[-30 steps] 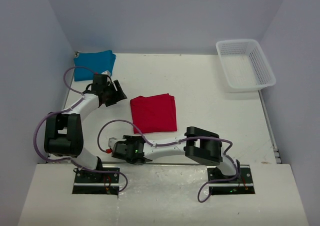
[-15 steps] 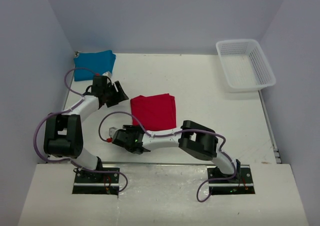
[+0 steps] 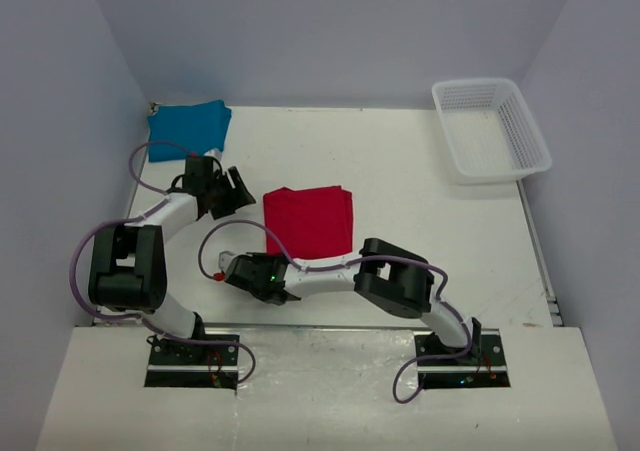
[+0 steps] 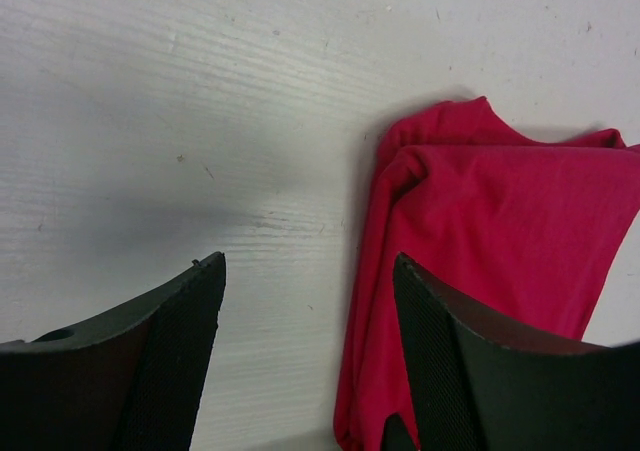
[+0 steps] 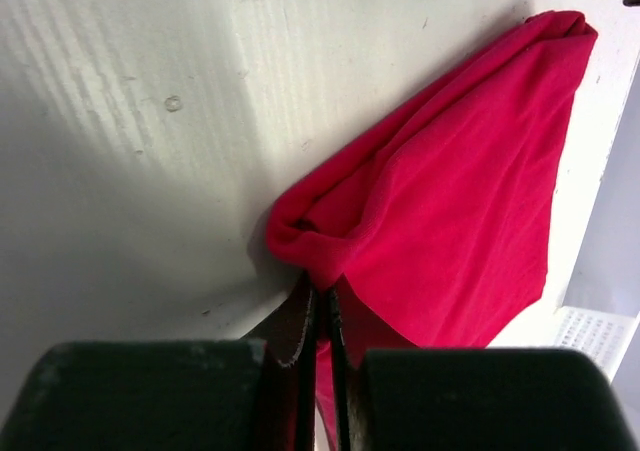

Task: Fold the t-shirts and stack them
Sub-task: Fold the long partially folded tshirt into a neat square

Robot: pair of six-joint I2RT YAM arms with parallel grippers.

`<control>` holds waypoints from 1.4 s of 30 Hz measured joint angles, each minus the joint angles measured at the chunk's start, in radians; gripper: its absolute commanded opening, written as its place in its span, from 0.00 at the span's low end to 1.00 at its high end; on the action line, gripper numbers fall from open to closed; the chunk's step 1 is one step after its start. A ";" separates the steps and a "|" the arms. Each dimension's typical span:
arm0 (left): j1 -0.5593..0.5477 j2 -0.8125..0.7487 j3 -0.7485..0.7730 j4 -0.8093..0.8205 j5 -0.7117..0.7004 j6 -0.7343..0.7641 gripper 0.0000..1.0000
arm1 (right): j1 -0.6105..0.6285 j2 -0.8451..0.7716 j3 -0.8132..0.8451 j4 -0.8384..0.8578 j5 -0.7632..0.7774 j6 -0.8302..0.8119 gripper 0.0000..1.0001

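The red t-shirt is soft, dull cloth with small wrinkles, and the blue t-shirt far behind it to the left looks like the same soft cloth. The tabletop under the red t-shirt is white painted wood, a little rough, with thin grain lines and tiny specks. The basket far to the red t-shirt's right is white plastic full of little holes, and the left hand beside the red t-shirt has dull black fingers with a bumpy, dotted face.
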 measured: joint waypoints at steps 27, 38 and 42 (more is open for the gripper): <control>0.078 -0.045 -0.190 0.181 0.317 -0.122 0.72 | -0.074 -0.119 -0.039 0.010 0.004 0.009 0.00; 0.079 0.033 -0.299 0.355 0.525 -0.239 0.71 | -0.082 -0.120 -0.039 0.010 0.004 0.010 0.00; 0.079 0.034 -0.319 0.375 0.549 -0.254 0.71 | -0.087 -0.121 -0.037 0.010 0.004 0.009 0.00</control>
